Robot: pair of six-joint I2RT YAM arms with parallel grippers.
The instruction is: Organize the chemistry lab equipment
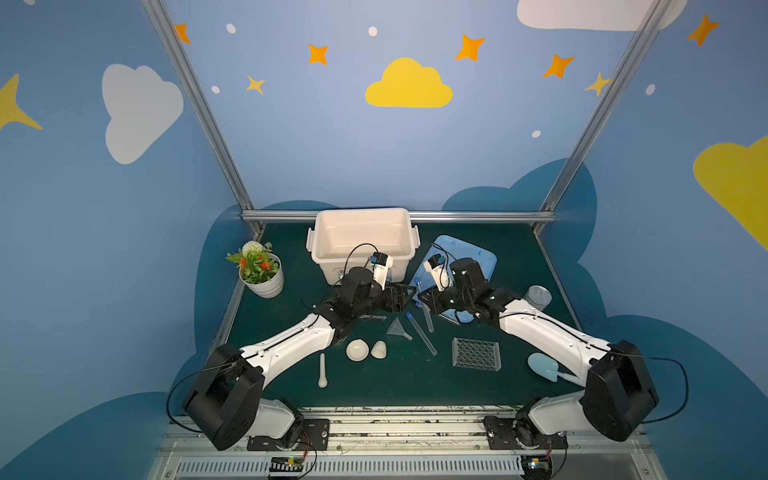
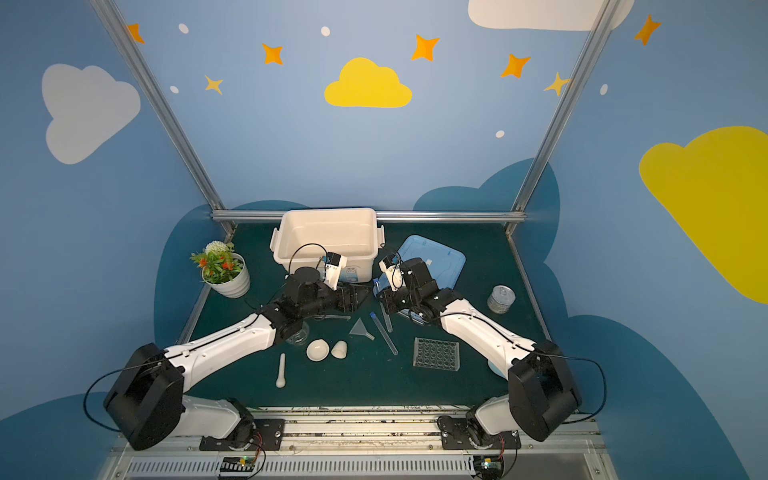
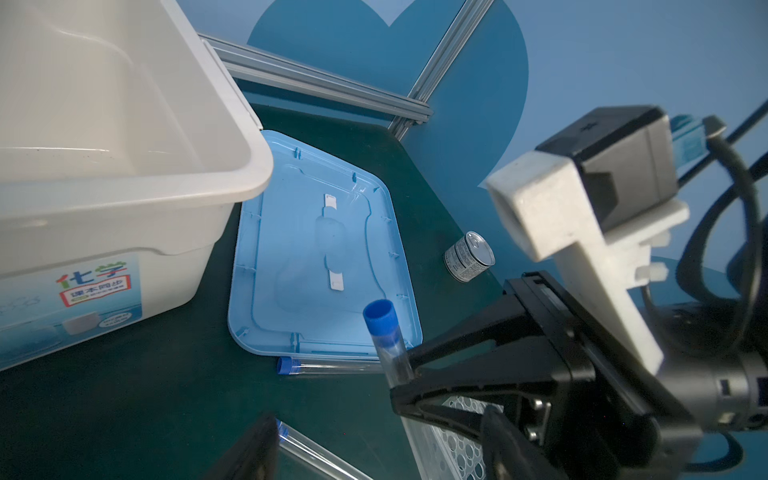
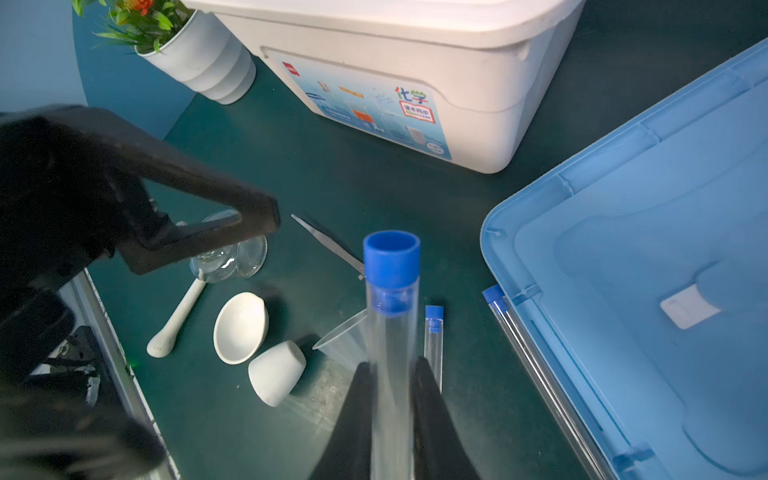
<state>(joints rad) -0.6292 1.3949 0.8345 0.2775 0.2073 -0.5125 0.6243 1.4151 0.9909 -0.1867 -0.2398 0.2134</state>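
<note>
Right gripper (image 4: 390, 370) pinches clear blue-capped test tube (image 4: 391, 316); spread left gripper (image 4: 253, 222) should clamp squarely below the cap.

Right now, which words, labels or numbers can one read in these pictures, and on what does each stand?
"化学": large coloured characters on the label on the front of the white box.
"课本同步": in a red frame directly below, same label; slightly soft, so probably.
Remaining small print on the label: too small to read.
Print on the tin can: too blurred to read.
</note>
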